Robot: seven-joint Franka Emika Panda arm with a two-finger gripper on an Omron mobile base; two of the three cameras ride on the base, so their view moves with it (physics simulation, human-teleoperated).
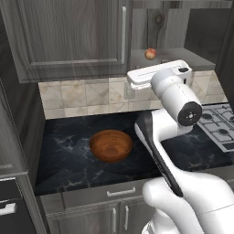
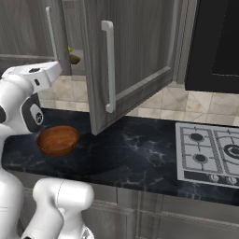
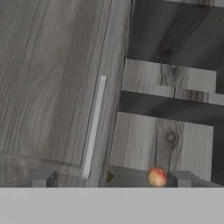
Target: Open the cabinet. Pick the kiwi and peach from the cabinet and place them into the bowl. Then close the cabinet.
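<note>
One door of the cabinet point(image 2: 126, 60) was seen swung wide open in the right base view, so the opening step was judged done and the picking step was judged to be in hand. The gripper point(image 3: 111, 178) was seen in the hand view with its two tips spread wide apart and nothing between them. The peach point(image 3: 156, 176) was shown resting on the lowest cabinet shelf, close beside one fingertip in that picture but not gripped. The bowl point(image 1: 111, 145) was found on the dark marble counter point(image 1: 68, 137) below the cabinet, and no fruit was seen in it.

The next move was judged to call for the hand to be carried forward into the opening and lined up so that the peach lay between the tips (the still-closed door point(image 1: 68, 36) and its bar handle point(image 3: 92, 127) stood just beside the path and could be struck).

The kiwi point(image 2: 73, 59) was made out in the right base view as a small green-brown shape at the shelf edge, partly hidden by the closed door. In the left base view the peach was seen on the shelf just above the hand, and the closed door was shown plainly. A stove point(image 2: 210, 154) was seen off to the right on the counter.
</note>
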